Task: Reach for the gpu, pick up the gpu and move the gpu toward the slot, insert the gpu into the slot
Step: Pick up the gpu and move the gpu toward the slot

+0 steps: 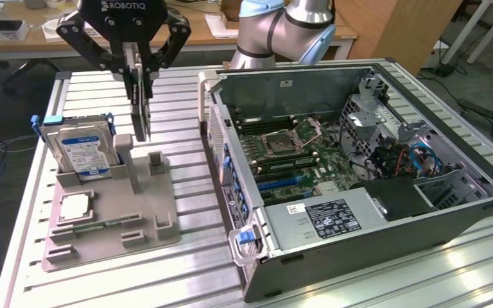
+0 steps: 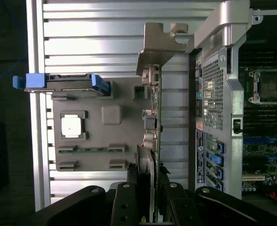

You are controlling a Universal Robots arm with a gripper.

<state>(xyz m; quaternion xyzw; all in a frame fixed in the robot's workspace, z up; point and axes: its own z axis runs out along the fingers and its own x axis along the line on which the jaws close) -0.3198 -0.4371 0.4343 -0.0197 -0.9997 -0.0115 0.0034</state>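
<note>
The gpu (image 1: 141,119) was held upright on edge, clamped between the partly closed fingers of the gripper (image 1: 140,83), over the grey holder (image 1: 144,215) beside the hard drive (image 1: 84,151), a pose likely meant to suit the motherboard slot (image 1: 274,185), well apart.

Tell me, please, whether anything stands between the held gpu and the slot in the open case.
Yes: the gripper holds the gpu upright over the grey holder, and the computer case's perforated wall stands between it and the slot on the motherboard. Nothing else visible lies in the way.
</note>
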